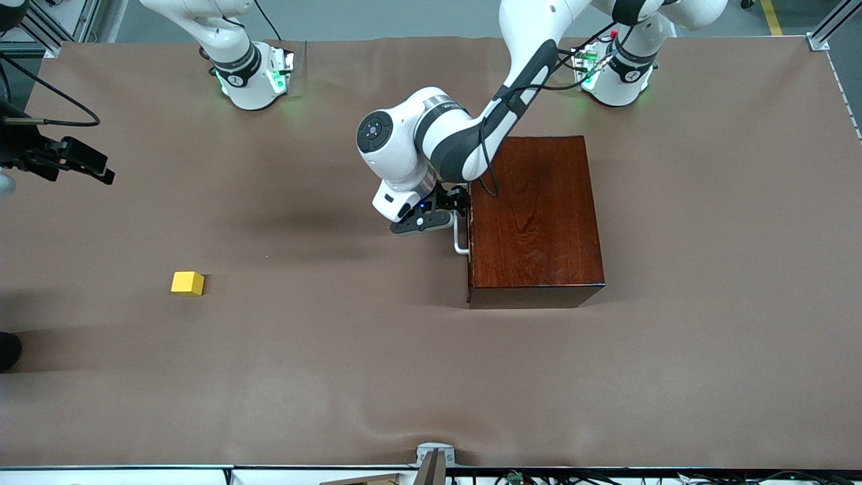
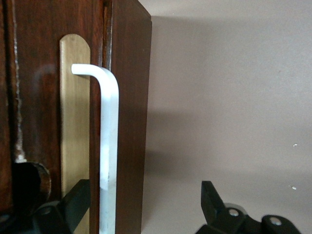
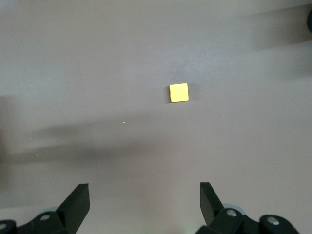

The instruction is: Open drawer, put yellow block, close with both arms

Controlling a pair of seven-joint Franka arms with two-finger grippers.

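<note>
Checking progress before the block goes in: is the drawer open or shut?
Shut. The drawer front sits flush with the box; the open left gripper straddles its white handle.

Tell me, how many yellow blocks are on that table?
1. The yellow block lies alone on the table toward the right arm's end, apart from the wooden box. The shut box could hide others.

Brown table, three kinds of things on it.
The table [image 1: 404, 377] has a plain brown cover. A mahogany box [image 1: 539, 215] stands toward the left arm's end, its drawer shut. A yellow block [image 1: 187, 283] lies well apart from it, toward the right arm's end. Two round arm bases [image 1: 259, 81] stand along the edge farthest from the front camera.
</note>
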